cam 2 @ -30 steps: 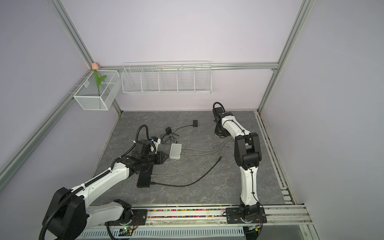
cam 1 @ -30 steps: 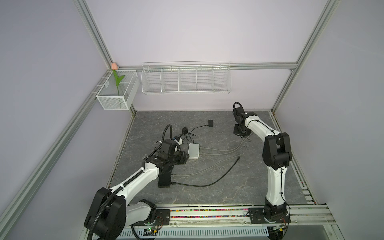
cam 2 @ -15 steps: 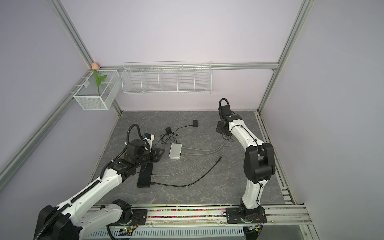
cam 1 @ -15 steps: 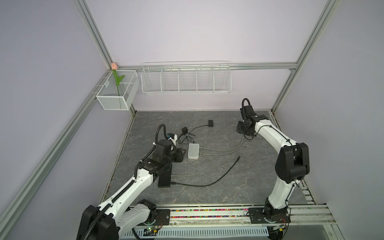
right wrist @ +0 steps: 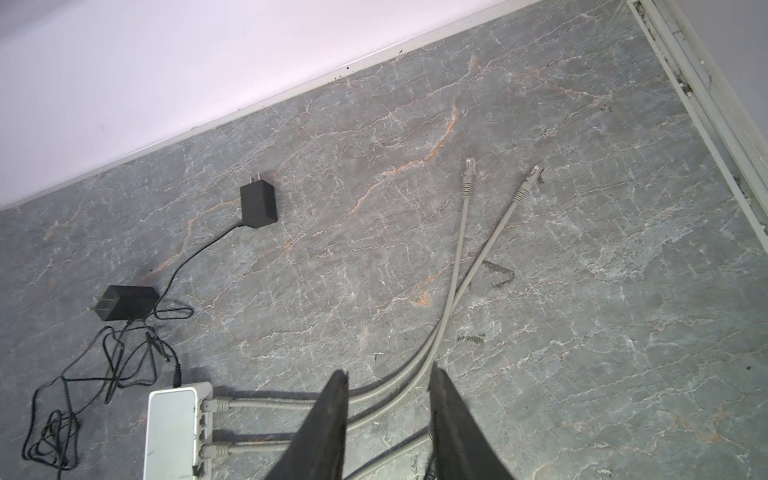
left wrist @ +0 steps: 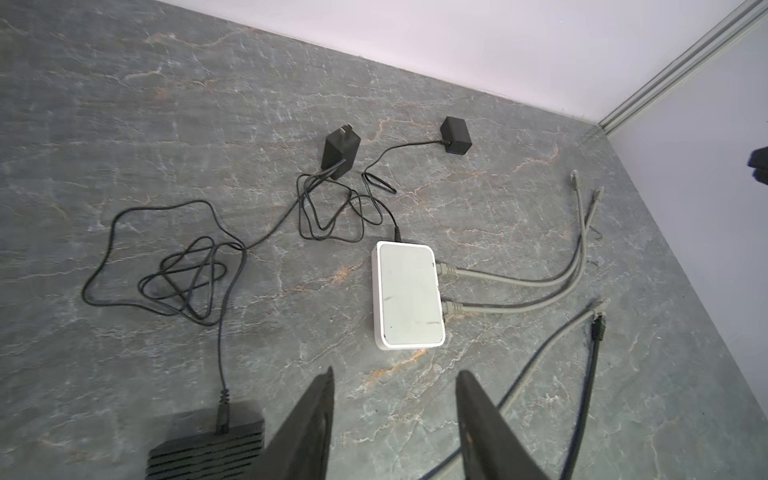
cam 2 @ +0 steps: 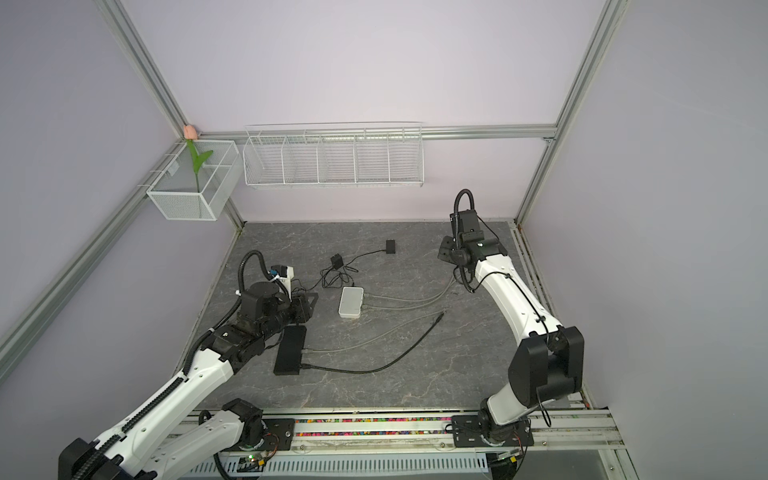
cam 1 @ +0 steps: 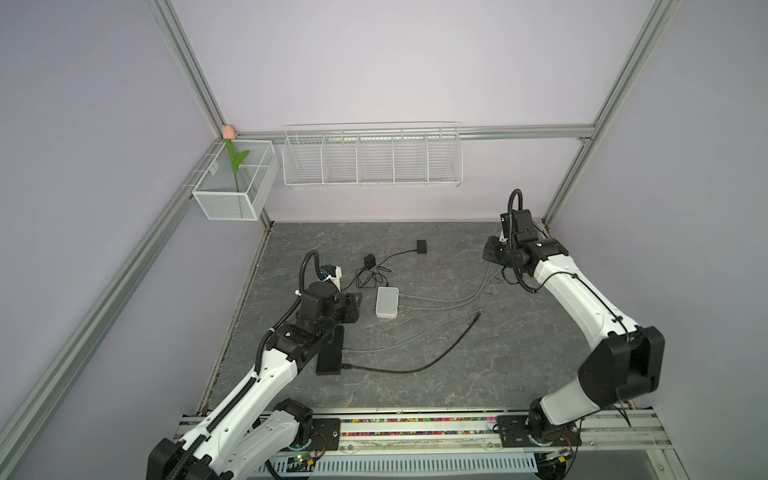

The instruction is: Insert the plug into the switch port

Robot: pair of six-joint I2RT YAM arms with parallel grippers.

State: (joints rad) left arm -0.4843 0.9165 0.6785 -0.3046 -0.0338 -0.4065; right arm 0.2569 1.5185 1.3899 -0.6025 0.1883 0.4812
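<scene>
- Step in hand, as I judge it: the approach, before any grasp. No plug is held, and none is lined up with a port yet.
- The left gripper (left wrist: 395, 374) has its jaws partly apart with nothing between them. It hangs between the worktop's (cam 1: 415, 395) left edge and the white switch (left wrist: 409, 299), just beside the switch.
- The right gripper (right wrist: 388, 370) is likewise partly spread and empty, near the back right corner. Grey cables run under it, ungripped.
- The switch lies left of mid-worktop, with 2 grey cables seated in the side facing the right edge.
- 2 loose grey plugs (right wrist: 468, 172) lie toward the back right corner. A black plug (left wrist: 597, 328) and a third grey plug (left wrist: 598, 305) lie side by side nearer the middle.
- The next move calls for closing on 1 plug body, squaring it to a free port, and probably steadying the light switch.
- Which plug is meant is unclear. The free ports show only small, clip orientation is unreadable, and the left arm hides part of the black box (cam 1: 330, 361).
</scene>
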